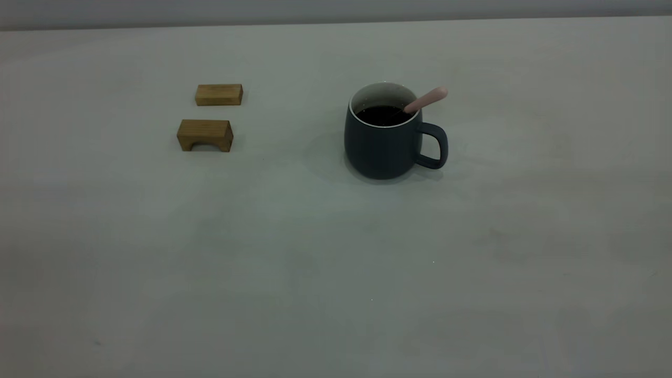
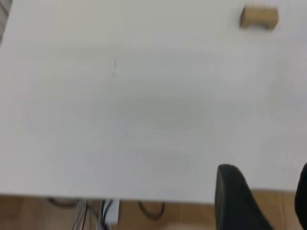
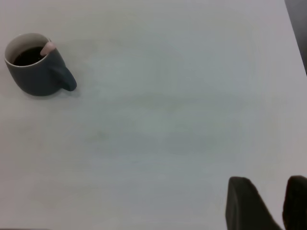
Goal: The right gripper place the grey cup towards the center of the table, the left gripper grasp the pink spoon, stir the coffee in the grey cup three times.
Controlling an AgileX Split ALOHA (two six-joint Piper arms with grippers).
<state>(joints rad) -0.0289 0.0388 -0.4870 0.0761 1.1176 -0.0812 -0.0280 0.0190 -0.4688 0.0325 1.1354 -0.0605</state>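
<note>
Progress looks near its end: cup set toward mid-worktop, spoon resting in it.

Squat dark slate-grey mug [image 1: 386, 137] stands upright near the middle of the pale grey-white worktop [image 1: 336, 273], holding dark glossy coffee [image 1: 381, 115]; the slim pink-handled spoon [image 1: 426, 100] leans on its rim above the handle, held by nothing. Whether the three stirs are done cannot be told. Left pincer [image 2: 261, 199] and right pincer [image 3: 266, 203] hang well away, each moderately parted and empty. Two tan wooden blocks [image 1: 206, 134], apart from the mug, obstruct nothing.
</note>
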